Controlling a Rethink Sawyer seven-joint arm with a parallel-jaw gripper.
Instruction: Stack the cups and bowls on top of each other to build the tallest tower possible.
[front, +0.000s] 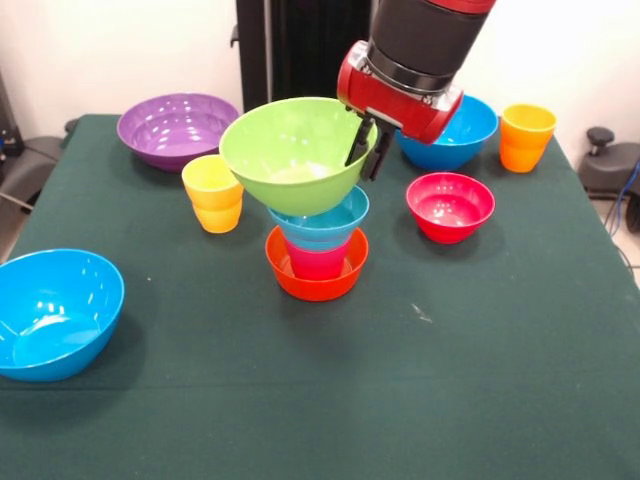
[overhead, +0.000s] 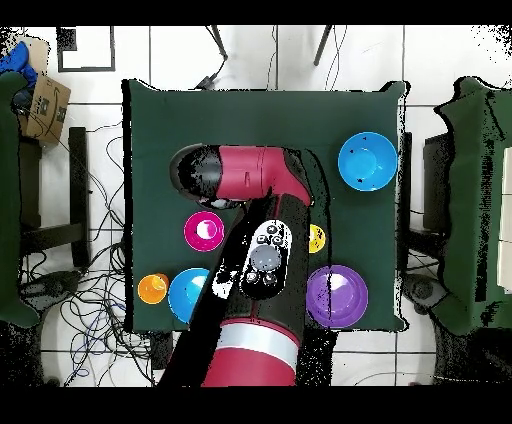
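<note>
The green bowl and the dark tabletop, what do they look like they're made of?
The lime green bowl looks like moulded plastic with a glossy finish: it is thin-walled, evenly coloured, and shows a pale highlight inside. The table seems covered in dark green cloth, perhaps felt: it is matte, shows no glare, and carries a few pale specks like lint. Neither can be confirmed by sight alone.

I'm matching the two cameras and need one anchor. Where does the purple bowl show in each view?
Front view: the purple bowl stands at the table's far left, behind the yellow cup.
Overhead view: the purple bowl sits lower right, by the table's bottom edge, right of the arm.
Shared landmark: the yellow cup right beside it in both.
</note>
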